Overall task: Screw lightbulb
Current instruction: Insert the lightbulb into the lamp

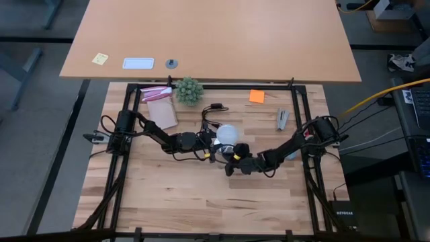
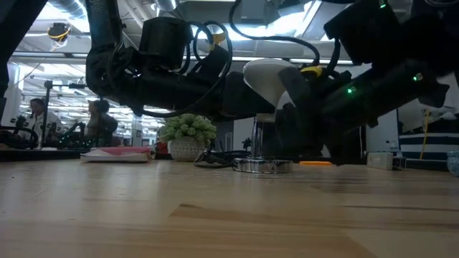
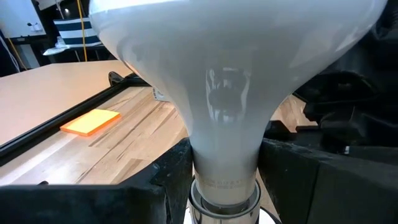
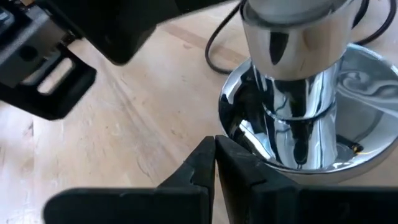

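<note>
Above wooden table [image 1: 201, 195], left hand [image 1: 209, 143] grips lightbulb [image 1: 228, 134]; right hand [image 4: 214, 163] closed.

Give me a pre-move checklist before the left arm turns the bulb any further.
1. Left pincer closed on the neck of the lightbulb: ok, dark fingers sit on both sides of it.
2. Bulb upright over the socket: ok in the low view.
3. Bulb base entered in the socket: ok, but how far the thread has gone in: cannot tell.
4. Right pincer shut, tips at the socket's round base plate: ok; whether it presses the plate: cannot tell.
5. Socket flat on the table: ok.
6. Black cord clear of both arms: cannot tell.
</note>
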Controlling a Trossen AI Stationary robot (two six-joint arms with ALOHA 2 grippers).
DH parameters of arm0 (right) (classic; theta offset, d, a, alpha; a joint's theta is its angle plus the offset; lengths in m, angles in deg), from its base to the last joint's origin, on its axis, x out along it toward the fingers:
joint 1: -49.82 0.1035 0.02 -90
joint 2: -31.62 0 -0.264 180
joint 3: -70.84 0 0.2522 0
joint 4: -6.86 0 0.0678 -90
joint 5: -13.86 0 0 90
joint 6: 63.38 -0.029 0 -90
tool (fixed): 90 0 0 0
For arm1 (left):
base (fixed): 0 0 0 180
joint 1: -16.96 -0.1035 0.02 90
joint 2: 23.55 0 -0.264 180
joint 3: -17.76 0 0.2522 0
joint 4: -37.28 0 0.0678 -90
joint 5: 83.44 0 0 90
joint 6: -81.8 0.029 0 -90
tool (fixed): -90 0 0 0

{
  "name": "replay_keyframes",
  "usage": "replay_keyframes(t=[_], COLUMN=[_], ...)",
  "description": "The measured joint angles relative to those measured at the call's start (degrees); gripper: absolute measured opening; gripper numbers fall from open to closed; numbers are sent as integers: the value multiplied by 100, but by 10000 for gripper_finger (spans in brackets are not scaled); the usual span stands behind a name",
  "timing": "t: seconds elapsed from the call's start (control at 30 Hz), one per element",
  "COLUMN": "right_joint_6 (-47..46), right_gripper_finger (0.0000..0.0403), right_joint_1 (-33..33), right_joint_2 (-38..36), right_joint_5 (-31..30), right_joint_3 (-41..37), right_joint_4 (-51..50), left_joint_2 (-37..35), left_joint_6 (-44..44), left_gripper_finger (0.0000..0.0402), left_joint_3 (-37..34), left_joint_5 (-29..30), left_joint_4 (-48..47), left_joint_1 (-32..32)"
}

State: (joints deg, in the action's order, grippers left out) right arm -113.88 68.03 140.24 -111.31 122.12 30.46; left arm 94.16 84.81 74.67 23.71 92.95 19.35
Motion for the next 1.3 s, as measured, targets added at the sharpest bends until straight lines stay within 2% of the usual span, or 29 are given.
replay_keyframes(t=[0.6, 1.3], right_joint_6=[126, 107], right_gripper_finger=[24, 24], right_joint_1=[-24, -15], right_joint_2=[2, 0], right_joint_5=[59, -928], right_joint_3=[0, 5], right_joint_4=[-204, -905], left_joint_2=[0, 0], left_joint_6=[0, 15], left_gripper_finger=[159, 159], left_joint_3=[0, 2], left_joint_5=[0, 52], left_joint_4=[0, 7], left_joint_1=[0, -13])
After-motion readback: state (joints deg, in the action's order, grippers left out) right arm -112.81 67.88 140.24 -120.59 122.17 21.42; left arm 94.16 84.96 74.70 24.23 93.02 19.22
